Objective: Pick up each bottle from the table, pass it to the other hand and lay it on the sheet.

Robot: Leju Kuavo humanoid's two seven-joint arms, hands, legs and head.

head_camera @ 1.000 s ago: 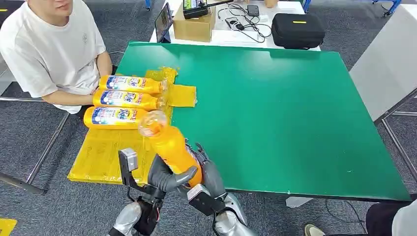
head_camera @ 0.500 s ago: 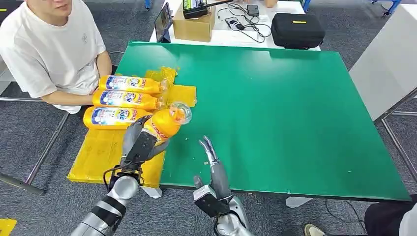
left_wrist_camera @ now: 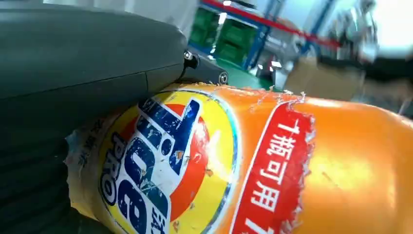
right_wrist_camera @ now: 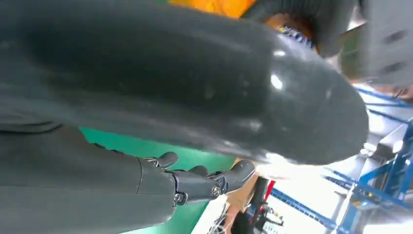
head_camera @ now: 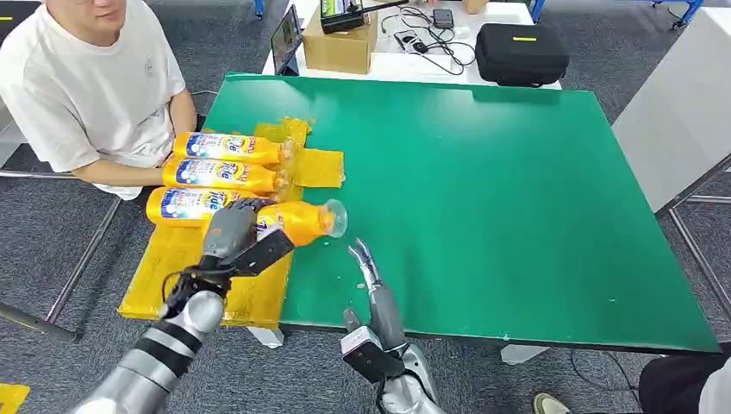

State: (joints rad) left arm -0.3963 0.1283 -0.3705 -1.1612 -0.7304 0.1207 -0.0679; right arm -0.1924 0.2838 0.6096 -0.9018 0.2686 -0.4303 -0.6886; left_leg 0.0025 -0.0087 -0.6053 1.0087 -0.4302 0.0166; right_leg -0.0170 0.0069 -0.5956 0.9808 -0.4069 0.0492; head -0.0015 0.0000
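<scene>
The bottle (head_camera: 297, 222) lies nearly level in the left hand (head_camera: 231, 233), its clear cap pointing right over the green tabletop (head_camera: 483, 198); the fingers wrap its label end and hide the base. Whether it touches the yellow sheet (head_camera: 177, 272) under it cannot be told. In the left wrist view the bottle's (left_wrist_camera: 253, 161) label is torn and cut off. Just beyond the hand, three bottles (head_camera: 220, 175) lie side by side on the sheet. The right hand (head_camera: 372, 289) is empty, fingers straight, to the right.
</scene>
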